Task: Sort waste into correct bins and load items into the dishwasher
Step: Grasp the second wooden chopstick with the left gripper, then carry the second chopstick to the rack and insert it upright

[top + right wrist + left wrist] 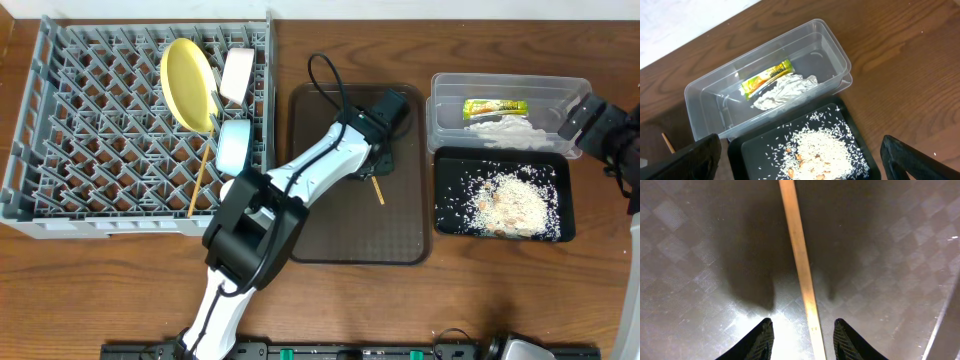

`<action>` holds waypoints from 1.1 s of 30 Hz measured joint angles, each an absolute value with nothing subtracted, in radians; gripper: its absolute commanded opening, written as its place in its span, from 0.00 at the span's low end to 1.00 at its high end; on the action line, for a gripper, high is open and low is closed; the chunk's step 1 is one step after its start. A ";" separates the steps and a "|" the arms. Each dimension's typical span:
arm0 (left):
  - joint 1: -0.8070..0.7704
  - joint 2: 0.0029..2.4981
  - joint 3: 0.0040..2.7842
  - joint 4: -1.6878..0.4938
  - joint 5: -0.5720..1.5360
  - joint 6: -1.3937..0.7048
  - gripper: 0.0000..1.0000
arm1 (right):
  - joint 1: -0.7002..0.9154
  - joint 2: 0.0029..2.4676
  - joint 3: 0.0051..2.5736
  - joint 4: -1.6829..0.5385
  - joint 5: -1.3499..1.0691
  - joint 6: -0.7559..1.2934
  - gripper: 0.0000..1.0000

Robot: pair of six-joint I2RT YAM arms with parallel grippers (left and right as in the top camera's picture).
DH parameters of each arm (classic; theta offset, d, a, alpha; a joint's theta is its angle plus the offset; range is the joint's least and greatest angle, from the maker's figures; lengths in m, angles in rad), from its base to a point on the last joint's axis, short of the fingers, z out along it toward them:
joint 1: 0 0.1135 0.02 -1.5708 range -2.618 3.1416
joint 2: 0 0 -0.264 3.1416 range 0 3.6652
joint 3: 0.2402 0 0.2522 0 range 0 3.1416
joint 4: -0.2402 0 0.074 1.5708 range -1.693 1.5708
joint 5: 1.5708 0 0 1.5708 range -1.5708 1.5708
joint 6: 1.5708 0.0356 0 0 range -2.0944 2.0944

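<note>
My left gripper (802, 342) is open, low over the brown serving tray (330, 240), with a wooden chopstick (801, 265) lying between its fingers; its end shows overhead (378, 190). The second chopstick (200, 180) leans in the grey dish rack (60, 120) with the yellow plate (187, 82), a white bowl (236, 75) and a light-blue-rimmed bowl (232, 145). My right gripper (800, 157) is open and empty above the bins. The clear tub (705, 100) holds the green-and-yellow wrapper (765, 77) and white tissue (782, 92). The black tray (747, 147) holds rice scraps (820, 152).
The brown serving tray sits between the rack and the bins. The clear tub (440, 110) is behind the black tray (445, 190) at the right. The left arm stretches diagonally across the brown tray from the front edge.
</note>
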State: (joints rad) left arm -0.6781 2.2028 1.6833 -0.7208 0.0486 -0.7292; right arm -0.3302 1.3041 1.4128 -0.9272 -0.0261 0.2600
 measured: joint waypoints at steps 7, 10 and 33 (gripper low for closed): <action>-0.679 2.225 1.683 -0.719 0.047 -0.730 0.40 | -0.330 1.304 1.413 -0.927 -0.026 0.260 0.99; -0.684 2.225 1.683 -0.716 0.038 -0.730 0.39 | -0.330 1.304 1.413 -0.928 -0.026 0.260 0.99; -0.713 2.225 1.683 -0.737 -0.073 -0.733 0.13 | -0.330 1.304 1.413 -0.928 -0.026 0.260 0.99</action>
